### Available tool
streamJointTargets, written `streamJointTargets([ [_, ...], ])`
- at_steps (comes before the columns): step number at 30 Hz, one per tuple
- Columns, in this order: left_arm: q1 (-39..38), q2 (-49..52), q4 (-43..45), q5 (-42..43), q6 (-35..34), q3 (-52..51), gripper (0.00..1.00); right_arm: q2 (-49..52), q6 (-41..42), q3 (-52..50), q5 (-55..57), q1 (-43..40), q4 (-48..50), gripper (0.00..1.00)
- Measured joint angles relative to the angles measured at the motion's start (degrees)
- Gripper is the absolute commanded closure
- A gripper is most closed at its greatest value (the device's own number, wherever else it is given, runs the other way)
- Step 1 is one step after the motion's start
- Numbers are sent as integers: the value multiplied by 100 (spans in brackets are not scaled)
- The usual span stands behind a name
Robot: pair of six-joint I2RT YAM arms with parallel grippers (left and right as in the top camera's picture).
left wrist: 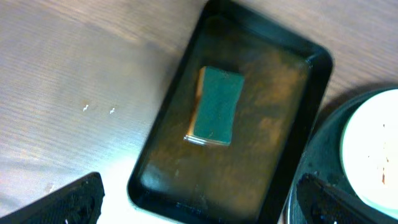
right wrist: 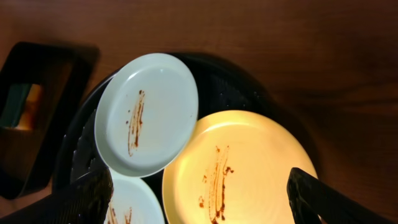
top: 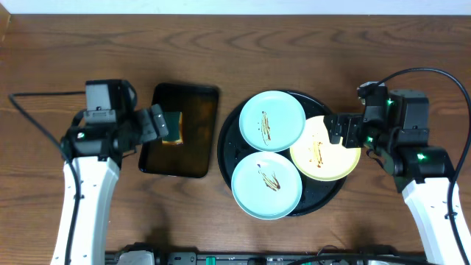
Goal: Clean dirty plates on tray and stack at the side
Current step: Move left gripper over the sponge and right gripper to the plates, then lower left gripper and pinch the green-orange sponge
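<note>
Dark wood table carried everything. Left end effector hung spread wide, grasping nothing, over the sponge in the small tray. Right end effector stood released and empty at the yellow plate's right edge; contact I could not tell. All three sauce-streaked plates lay crowded on the round tray.

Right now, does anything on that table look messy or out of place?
Yes. Both mint plates and the yellow plate carry brown sauce streaks, and the yellow one seems to overhang the round tray's right rim rather than sitting fully inside.
</note>
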Motion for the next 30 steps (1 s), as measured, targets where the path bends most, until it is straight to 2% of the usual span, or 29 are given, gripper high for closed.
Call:
streamJointTargets([
  [8, -544, 990, 625, -48, 428, 4, 7, 2, -15, 2, -94, 0, -22, 11],
  [12, -551, 1670, 813, -116, 479, 4, 15, 2, -15, 0, -111, 0, -79, 11],
  [18, -551, 2496, 1075, -133, 568, 4, 18, 2, -15, 0, -111, 0, -85, 12],
  [21, -551, 2778, 1239, -133, 566, 4, 18, 2, -15, 0, -111, 0, -85, 11],
  [24, -551, 2988, 1373, -133, 560, 4, 25, 2, -15, 2, -111, 0, -87, 12],
  [28, -551, 3108, 1537, -133, 570, 4, 27, 2, -15, 0, -111, 0, -87, 12],
  [30, -551, 3136, 1591, -133, 564, 4, 31, 2, -15, 2, -114, 0, -87, 13],
])
